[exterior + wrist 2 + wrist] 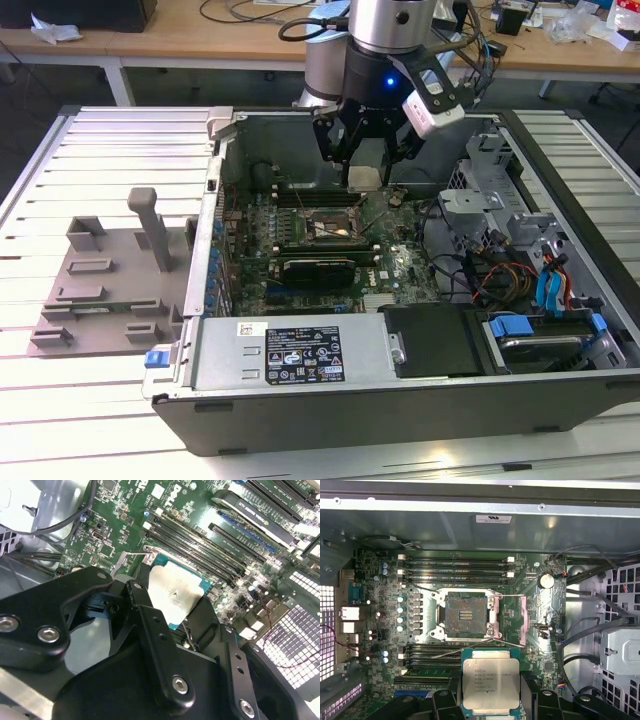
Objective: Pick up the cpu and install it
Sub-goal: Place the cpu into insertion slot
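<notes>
Claw (366, 168) clamped on cpu (491, 685), held flat, lid up, above mobo (400, 262). Open socket (466, 616) near but not under cpu: offset toward exterior view's left.

Arm's got a shiny silver metal cylinder wrist (392, 25), with a chunky matte-black gripper (368, 165) under it and a tiny blue light (390, 82) glowing. White-and-grey boxy camera module (432, 105) on the side, thin black cables (478, 45) trailing off. The jaws' flat black links are dotted with round silver screw heads (48, 634).
</notes>
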Controlling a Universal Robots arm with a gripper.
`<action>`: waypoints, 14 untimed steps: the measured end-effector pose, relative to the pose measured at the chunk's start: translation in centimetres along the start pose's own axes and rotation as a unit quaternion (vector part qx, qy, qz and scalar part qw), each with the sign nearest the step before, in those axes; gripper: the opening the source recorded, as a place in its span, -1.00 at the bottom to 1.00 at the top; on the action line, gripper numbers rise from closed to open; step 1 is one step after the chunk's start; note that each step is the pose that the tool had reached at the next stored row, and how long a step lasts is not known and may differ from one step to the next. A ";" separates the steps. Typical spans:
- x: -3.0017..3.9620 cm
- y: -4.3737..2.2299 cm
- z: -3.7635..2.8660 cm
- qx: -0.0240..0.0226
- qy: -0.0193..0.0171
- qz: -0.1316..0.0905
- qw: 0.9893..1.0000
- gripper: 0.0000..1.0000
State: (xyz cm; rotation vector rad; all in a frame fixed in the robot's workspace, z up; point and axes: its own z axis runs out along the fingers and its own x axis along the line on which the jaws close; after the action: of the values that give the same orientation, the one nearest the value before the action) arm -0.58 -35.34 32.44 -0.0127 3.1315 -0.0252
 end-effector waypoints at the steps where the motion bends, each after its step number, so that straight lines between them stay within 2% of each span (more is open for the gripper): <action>1: 0.00 0.00 0.01 0.000 0.000 0.018 1.000 0.09; 2: 0.00 0.00 0.02 0.000 0.001 0.037 0.999 0.09; 6: 0.00 0.00 0.04 0.001 0.001 0.069 0.998 0.09; 7: 0.00 0.00 0.05 0.001 0.001 0.080 0.997 0.09; 8: 0.00 0.00 0.06 0.001 0.002 0.099 0.995 0.09; 10: 0.00 0.00 0.06 0.001 0.002 0.116 0.993 0.09; 11: 0.00 0.00 0.07 0.001 0.002 0.132 0.991 0.09; 12: 0.00 0.00 0.08 0.001 0.002 0.142 0.990 0.09; 13: 0.00 0.00 0.09 0.002 0.003 0.154 0.988 0.09; 14: 0.00 0.00 0.10 0.002 0.003 0.170 0.985 0.09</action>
State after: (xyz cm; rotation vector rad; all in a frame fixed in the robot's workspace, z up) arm -0.58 -35.34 32.34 0.5198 3.0910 -0.0275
